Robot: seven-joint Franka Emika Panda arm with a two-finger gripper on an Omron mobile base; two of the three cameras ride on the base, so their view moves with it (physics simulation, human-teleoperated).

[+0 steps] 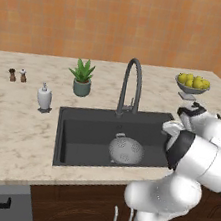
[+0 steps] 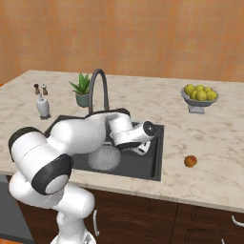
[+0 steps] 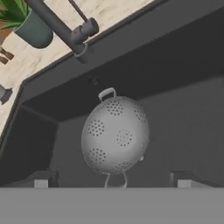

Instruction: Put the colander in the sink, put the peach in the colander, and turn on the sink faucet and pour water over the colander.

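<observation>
Colander: lies in the sink, on the basin floor near the back wall, apparently dome-up, small loop handles at two opposite rim points.
Peach: on the counter, between the sink's right rim and the counter's front edge, well apart from the colander.
Peach handling: likely light, round, smooth and apt to roll; softish skin, so a gentle pinch across its middle from above seems best.
Colander handling: stiff thin metal, probably light; would need righting to hold fruit.
Gripper: hangs over the sink's right half, jaws spread wide, holding nothing.
Sink faucet: at the back rim, spout arching over the basin.
</observation>
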